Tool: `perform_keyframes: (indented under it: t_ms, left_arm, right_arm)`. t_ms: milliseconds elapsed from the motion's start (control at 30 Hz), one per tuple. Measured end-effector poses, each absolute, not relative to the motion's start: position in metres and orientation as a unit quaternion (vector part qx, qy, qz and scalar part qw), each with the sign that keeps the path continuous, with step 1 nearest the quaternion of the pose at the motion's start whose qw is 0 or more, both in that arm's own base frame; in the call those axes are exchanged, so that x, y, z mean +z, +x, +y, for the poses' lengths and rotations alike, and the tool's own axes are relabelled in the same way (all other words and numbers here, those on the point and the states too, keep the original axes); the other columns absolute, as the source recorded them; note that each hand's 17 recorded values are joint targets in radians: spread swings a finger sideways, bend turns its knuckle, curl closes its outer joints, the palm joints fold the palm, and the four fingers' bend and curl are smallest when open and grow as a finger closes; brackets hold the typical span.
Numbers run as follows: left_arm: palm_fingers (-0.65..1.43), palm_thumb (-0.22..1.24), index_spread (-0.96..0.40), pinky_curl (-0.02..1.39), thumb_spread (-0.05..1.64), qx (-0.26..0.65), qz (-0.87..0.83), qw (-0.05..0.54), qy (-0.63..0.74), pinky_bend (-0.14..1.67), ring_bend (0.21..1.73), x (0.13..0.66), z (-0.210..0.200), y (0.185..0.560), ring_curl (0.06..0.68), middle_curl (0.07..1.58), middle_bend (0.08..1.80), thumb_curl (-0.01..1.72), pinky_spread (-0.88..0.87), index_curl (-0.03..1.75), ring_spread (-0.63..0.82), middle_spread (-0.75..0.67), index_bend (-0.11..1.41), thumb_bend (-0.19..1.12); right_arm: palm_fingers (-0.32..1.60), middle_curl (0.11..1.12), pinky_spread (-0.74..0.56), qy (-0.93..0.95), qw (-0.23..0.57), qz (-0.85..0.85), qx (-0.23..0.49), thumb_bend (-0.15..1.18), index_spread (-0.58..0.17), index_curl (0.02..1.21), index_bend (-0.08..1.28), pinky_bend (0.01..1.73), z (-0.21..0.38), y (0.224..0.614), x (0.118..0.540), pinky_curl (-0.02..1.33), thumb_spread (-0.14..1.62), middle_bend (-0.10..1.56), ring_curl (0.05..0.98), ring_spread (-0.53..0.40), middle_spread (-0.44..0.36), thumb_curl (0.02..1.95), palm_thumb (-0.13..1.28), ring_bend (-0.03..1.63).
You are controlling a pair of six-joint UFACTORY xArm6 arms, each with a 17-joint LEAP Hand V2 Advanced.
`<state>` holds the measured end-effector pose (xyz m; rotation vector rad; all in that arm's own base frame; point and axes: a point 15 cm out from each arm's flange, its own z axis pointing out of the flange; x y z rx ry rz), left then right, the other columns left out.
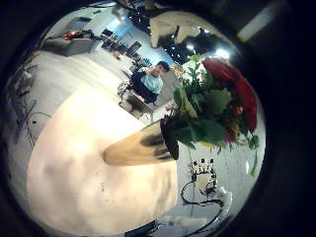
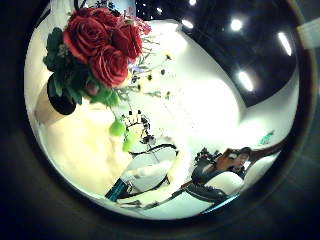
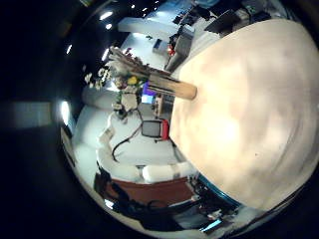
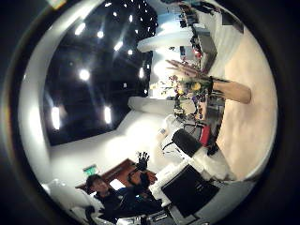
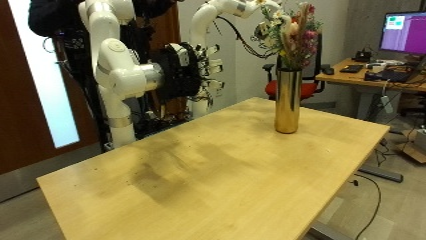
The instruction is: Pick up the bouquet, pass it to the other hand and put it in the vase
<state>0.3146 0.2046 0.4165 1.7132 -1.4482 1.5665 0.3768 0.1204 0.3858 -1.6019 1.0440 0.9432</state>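
Note:
A tall gold vase [image 5: 286, 100] stands on the wooden table [image 5: 200, 170] near its far edge. The bouquet [image 5: 296, 35], red-pink flowers with green leaves, stands upright in it. My left hand [image 5: 270, 12] is high beside the bouquet's top and holds nothing. My right hand [image 5: 200, 68] hangs open with straight fingers beyond the table's far side, away from the vase. The left little finger side palm view shows the vase [image 1: 138, 146] and bouquet [image 1: 217, 99] close. The left thumb side palm view shows the flowers [image 2: 100, 45] and the right hand [image 2: 135, 128].
A desk with a monitor [image 5: 400, 35] and a red chair [image 5: 309, 88] stand behind the vase. A dark door [image 5: 20, 90] is by the arms. The vase also shows on the table in the right little finger side palm view [image 3: 169, 86].

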Motion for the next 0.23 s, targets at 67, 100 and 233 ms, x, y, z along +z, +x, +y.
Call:
perform_keyframes:
  t_ms: [67, 100, 233]
  left_arm:
    - [-0.13, 0.24, 0.11, 0.29, 0.73, 0.547, -0.518, 0.213, 0.622, 0.28, 0.43, 0.406, 0.195, 0.303, 0.197, 0.18, 0.17, 0.33, 0.61, 0.12, 0.62, 0.56, 0.12, -0.04]
    - [-0.13, 0.24, 0.12, 0.29, 0.73, 0.539, -0.519, 0.217, 0.627, 0.27, 0.43, 0.401, 0.192, 0.298, 0.197, 0.18, 0.16, 0.33, 0.61, 0.13, 0.62, 0.56, 0.13, -0.04]
    - [-0.11, 0.24, 0.15, 0.29, 0.73, 0.499, -0.531, 0.229, 0.646, 0.25, 0.41, 0.383, 0.187, 0.282, 0.196, 0.18, 0.17, 0.33, 0.61, 0.15, 0.62, 0.56, 0.14, -0.04]
  right_arm:
    - [0.16, 0.27, 0.33, -0.678, 0.459, 0.434, 0.377, -0.02, -0.403, 0.33, 0.18, 0.23, 0.114, 0.374, 0.384, 0.31, 0.96, 0.18, 0.244, 0.133, 0.03, 0.48, 0.82, 0.23]
    - [0.16, 0.27, 0.33, -0.686, 0.446, 0.437, 0.372, -0.02, -0.399, 0.33, 0.18, 0.23, 0.111, 0.372, 0.382, 0.31, 0.96, 0.18, 0.246, 0.142, 0.034, 0.48, 0.83, 0.23]
    - [0.15, 0.27, 0.34, -0.705, 0.398, 0.463, 0.36, -0.02, -0.389, 0.32, 0.18, 0.23, 0.103, 0.366, 0.383, 0.31, 0.96, 0.18, 0.247, 0.153, 0.045, 0.48, 0.84, 0.22]
